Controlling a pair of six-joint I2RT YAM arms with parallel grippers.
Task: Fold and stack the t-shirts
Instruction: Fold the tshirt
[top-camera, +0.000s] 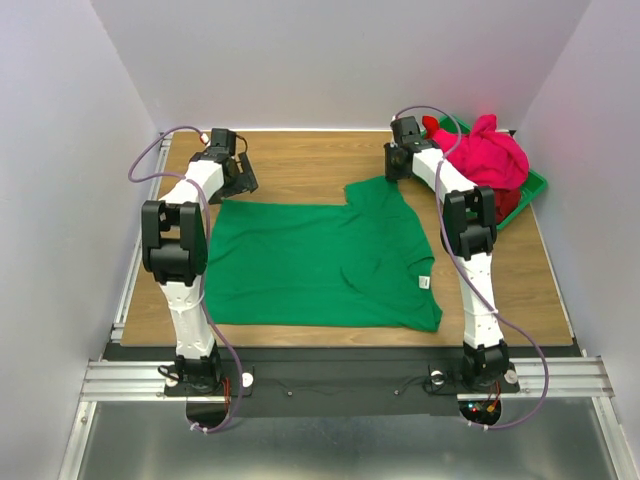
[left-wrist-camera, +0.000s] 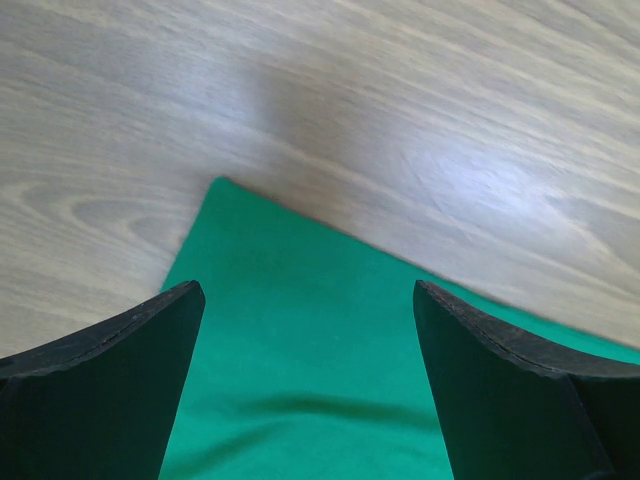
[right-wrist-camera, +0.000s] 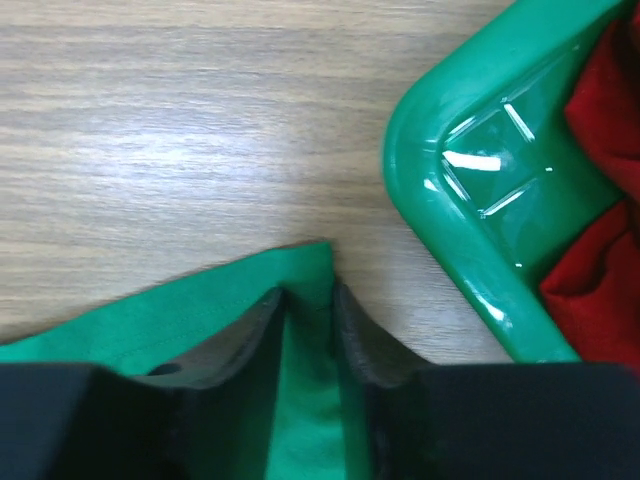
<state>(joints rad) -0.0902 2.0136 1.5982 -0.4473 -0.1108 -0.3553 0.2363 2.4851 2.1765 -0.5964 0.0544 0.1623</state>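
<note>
The green t-shirt (top-camera: 310, 265) lies spread flat on the wooden table, its white label (top-camera: 424, 283) at the near right. My left gripper (top-camera: 242, 182) hovers open over the shirt's far left corner (left-wrist-camera: 300, 350), fingers (left-wrist-camera: 120, 380) apart on either side of the cloth. At the shirt's far right corner, my right gripper (top-camera: 395, 172) is closing on a pinch of the green t-shirt (right-wrist-camera: 200, 310), and cloth fills the narrow gap between its jaws (right-wrist-camera: 308, 295). A pink t-shirt (top-camera: 485, 155) is heaped in the bin on top of a red t-shirt (top-camera: 508, 205).
The rigid green plastic bin (top-camera: 535, 185) stands at the far right corner of the table, its rounded corner (right-wrist-camera: 450, 220) just right of my right gripper. White walls enclose the table on three sides. Bare wood (top-camera: 300, 160) runs along the far edge.
</note>
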